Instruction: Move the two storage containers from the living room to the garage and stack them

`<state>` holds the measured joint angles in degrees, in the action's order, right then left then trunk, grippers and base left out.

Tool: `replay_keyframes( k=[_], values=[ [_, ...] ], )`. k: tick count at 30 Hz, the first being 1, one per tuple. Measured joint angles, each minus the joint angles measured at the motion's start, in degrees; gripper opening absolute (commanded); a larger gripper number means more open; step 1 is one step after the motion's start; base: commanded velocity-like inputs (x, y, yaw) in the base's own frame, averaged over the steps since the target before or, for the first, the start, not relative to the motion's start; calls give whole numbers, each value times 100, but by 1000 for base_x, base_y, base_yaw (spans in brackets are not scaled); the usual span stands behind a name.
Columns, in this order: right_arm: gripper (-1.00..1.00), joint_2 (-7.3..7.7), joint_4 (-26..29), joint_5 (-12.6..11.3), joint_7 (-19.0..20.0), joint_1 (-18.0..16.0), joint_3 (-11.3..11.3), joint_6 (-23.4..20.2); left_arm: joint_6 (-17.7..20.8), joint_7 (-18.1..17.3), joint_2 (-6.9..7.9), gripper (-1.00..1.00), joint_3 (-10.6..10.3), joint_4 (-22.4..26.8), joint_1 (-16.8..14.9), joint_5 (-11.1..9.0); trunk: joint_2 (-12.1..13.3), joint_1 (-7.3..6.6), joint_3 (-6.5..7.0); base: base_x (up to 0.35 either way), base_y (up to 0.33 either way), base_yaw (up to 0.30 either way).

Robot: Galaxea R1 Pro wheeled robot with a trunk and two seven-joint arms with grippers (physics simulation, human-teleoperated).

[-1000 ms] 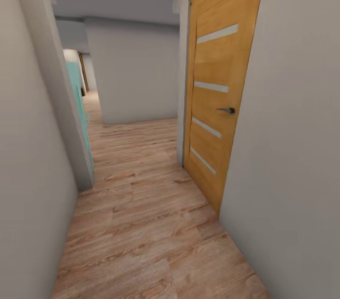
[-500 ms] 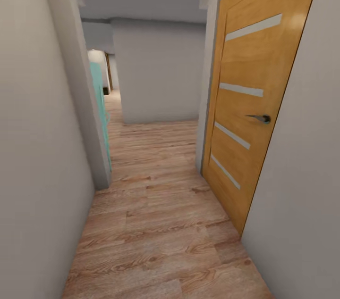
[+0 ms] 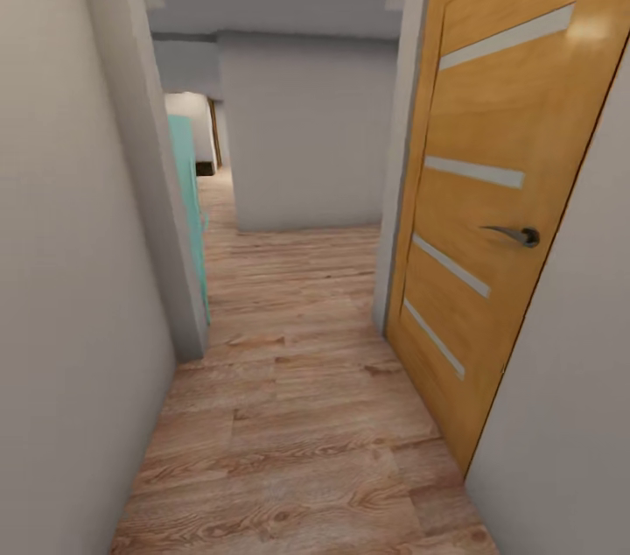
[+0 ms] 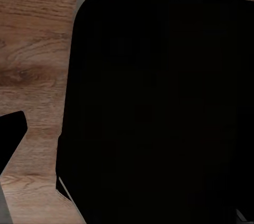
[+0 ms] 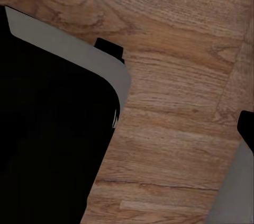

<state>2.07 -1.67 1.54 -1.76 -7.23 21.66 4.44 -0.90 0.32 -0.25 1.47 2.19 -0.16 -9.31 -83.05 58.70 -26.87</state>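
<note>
Honestly, the state of the jaws cannot be told for either gripper, because no fingers can be clearly made out in the wrist views. In the left wrist view a large black body with rounded corners and a thin grey edge (image 4: 159, 107) is seen close to the camera; it is perhaps a part of the robot's own base, but this is not sure. Beside it the wood plank flooring (image 4: 37, 49) is seen from above, so the left arm seems to be pointed downward. In the right wrist view a similar black body with a grey rim (image 5: 47, 139) is seen over the same brown planks (image 5: 174, 102), and this arm is also directed down toward the ground.

Further out, in the head view, a narrow hallway is shown with wood plank flooring (image 3: 297, 415) and bare grey walls (image 3: 70, 275). A closed orange-brown door (image 3: 490, 214) with pale horizontal strips and a metal handle (image 3: 514, 234) is placed in the right wall. A turquoise panel (image 3: 188, 187) is seen behind the left wall corner. The passage is ended by a grey wall (image 3: 302, 135) and is continued to its left.
</note>
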Motion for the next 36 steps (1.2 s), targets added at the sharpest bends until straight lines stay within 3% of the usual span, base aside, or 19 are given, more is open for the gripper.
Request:
replay_keyframes(
  k=[15, 28, 36],
  values=[
    [100, 4, 0, -3, 1, 0, -3, 3, -2, 1, 0, 100, 0, 0, 0, -1, 0, 0, 0, 322, -59, 159],
    [100, 21, 2, 1, 1, 0, -7, 11, 35, 4, 0, 100, 0, -1, 0, -9, 0, 0, 0, 323, -1, 254],
    [100, 26, 7, 24, 1, 0, -4, 100, 55, 8, 0, 100, 4, -1, 0, -9, 0, 0, 0, 323, 0, 49]
  ],
)
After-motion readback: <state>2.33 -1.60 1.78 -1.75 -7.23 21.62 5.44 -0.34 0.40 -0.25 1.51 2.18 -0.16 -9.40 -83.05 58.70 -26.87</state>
